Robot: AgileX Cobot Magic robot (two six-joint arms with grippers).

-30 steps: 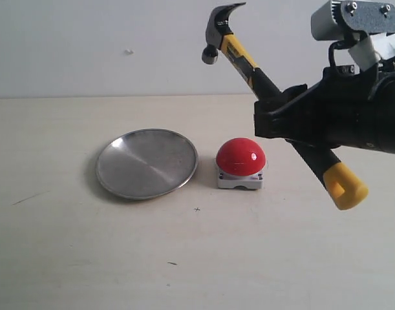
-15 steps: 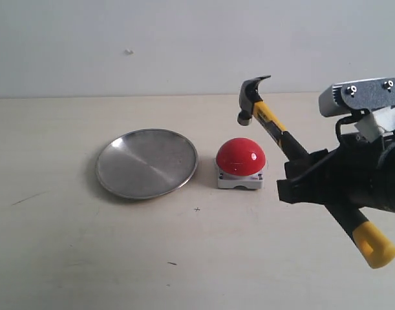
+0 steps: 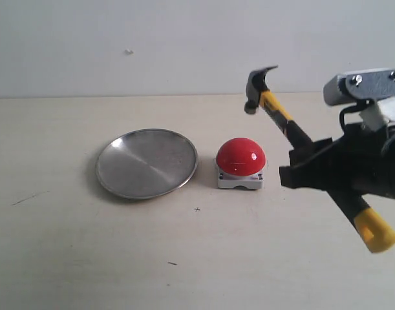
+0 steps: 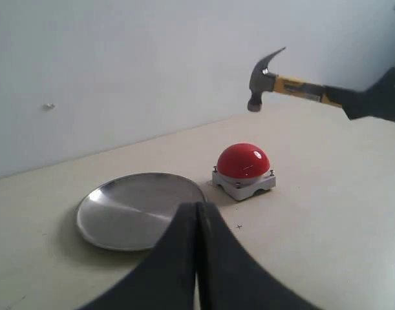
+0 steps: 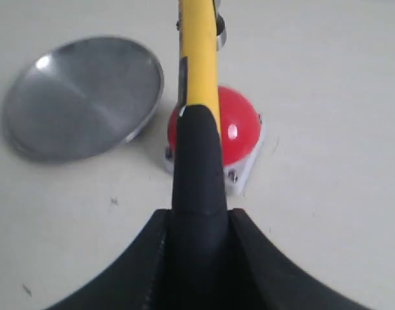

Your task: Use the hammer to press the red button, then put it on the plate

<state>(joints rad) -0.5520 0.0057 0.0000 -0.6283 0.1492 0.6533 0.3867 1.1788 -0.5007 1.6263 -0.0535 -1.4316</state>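
My right gripper (image 3: 307, 169) (image 5: 198, 216) is shut on the black handle of the hammer (image 3: 281, 116) (image 5: 198, 84) (image 4: 275, 76). The hammer slants up to the left, its dark steel head in the air above and slightly right of the red button (image 3: 240, 157) (image 4: 244, 161) (image 5: 239, 129), not touching it. The yellow handle end sticks out low on the right. The silver plate (image 3: 147, 163) (image 4: 136, 210) (image 5: 81, 97) lies bare to the left of the button. My left gripper (image 4: 197, 213) is shut with nothing in it, near the plate's edge in its own view.
The pale table (image 3: 87, 258) runs back to a white wall (image 3: 119, 39). A few small dark marks dot the table in front of the button and plate.
The right arm came down and to the right with the hammer, lowering its head from high up to just above the button; in the last half second the head rose slightly.
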